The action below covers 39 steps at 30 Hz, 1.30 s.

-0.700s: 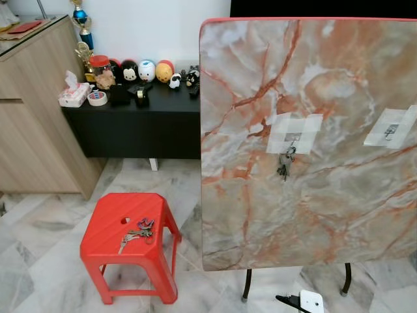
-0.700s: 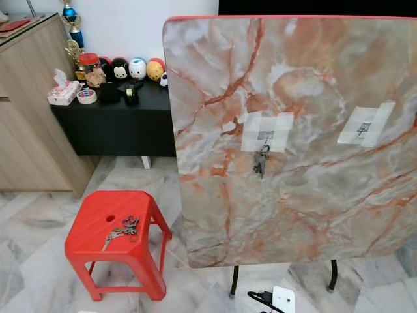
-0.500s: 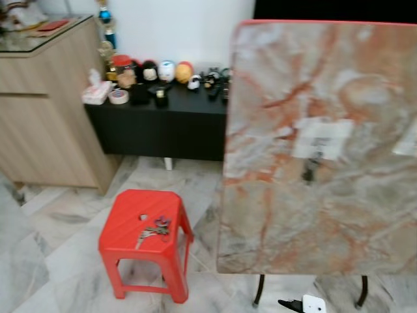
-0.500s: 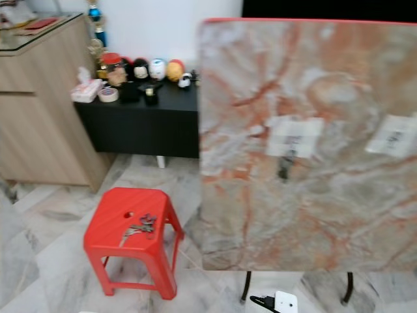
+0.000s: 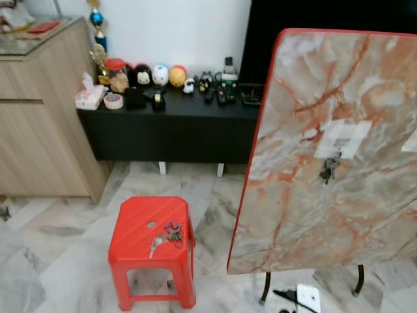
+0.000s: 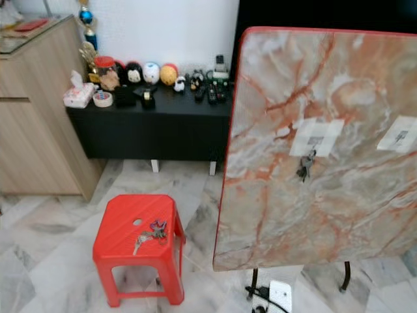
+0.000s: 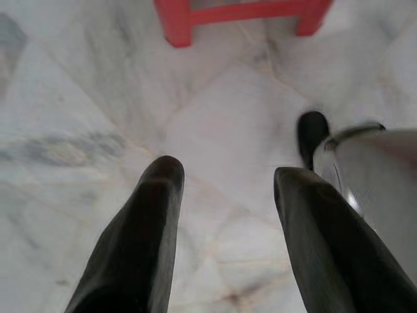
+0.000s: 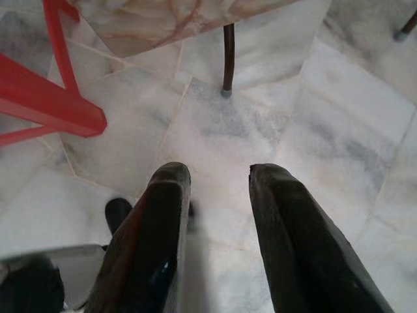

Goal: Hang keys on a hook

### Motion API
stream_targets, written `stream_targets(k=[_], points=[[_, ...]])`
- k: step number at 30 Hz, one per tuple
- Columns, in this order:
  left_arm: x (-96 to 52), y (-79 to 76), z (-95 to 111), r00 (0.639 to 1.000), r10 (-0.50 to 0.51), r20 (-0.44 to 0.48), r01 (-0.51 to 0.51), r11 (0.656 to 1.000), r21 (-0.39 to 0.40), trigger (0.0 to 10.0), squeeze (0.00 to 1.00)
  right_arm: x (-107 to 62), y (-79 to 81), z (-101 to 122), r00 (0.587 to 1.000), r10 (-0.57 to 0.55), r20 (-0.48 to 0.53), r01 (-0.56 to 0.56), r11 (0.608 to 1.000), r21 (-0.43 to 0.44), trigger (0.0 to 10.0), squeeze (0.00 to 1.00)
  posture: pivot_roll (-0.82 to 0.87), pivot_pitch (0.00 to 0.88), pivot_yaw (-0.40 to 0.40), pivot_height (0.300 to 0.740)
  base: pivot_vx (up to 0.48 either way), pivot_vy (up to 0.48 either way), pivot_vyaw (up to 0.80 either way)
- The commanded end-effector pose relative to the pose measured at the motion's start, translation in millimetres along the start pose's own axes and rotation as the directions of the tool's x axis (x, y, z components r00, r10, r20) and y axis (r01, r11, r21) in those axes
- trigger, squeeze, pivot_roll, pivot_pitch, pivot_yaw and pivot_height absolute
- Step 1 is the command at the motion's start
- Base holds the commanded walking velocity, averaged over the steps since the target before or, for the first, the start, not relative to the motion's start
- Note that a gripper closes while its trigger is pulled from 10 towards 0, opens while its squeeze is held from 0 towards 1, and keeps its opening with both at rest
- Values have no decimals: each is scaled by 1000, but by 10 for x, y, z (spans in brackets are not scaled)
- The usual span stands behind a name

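Lying on the red stool (image 5: 153, 233), your loose keys (image 5: 165, 233) rest beside its centre hole. Left gripper (image 7: 225, 179) and right gripper (image 8: 218, 176) both hang over bare marble floor (image 8: 339, 124), fingers spread and empty, well apart from those keys. Note the upended marble tabletop (image 6: 319, 150): one key bunch (image 6: 303, 167) already hangs on its taped hook (image 6: 315, 138); second hook (image 6: 399, 137) bare.

A white wall (image 5: 189, 29) backs a low black cabinet (image 5: 169, 127) lined with small round figurines (image 5: 160, 74), a tissue box (image 5: 89, 98) and a roll of tape (image 5: 114, 100). To its left stands a light wood cupboard (image 5: 39, 124). The floor (image 5: 58, 248) is pale grey-veined marble tile, evenly lit. A dark screen (image 5: 313, 16) fills the upper right.
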<state>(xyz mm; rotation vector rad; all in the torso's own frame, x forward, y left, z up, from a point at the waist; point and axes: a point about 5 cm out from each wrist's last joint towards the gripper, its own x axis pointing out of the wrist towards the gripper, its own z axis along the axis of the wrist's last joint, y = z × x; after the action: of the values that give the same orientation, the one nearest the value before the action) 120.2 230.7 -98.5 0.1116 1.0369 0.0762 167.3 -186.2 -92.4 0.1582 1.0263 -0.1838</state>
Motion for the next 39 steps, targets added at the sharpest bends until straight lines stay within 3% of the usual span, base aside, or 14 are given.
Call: stream_targets(k=[1,23,39], points=[[-13,14,-49,1000,4,-13,-4,1000,-6,10000,0,-3,-3,-29,1000,-7,-8,7,1000,8,10000,0,77,0,-28,740,0,435,0],[-9,18,-33,1000,11,-10,-11,1000,-20,10000,0,-9,75,-102,1000,11,-25,-12,1000,-9,10000,0,83,0,-32,740,0,419,0],[-8,1,-30,1000,-3,-6,3,1000,-23,10000,0,-7,73,-90,1000,12,-23,-12,1000,-7,10000,0,83,0,-35,740,0,0,0]])
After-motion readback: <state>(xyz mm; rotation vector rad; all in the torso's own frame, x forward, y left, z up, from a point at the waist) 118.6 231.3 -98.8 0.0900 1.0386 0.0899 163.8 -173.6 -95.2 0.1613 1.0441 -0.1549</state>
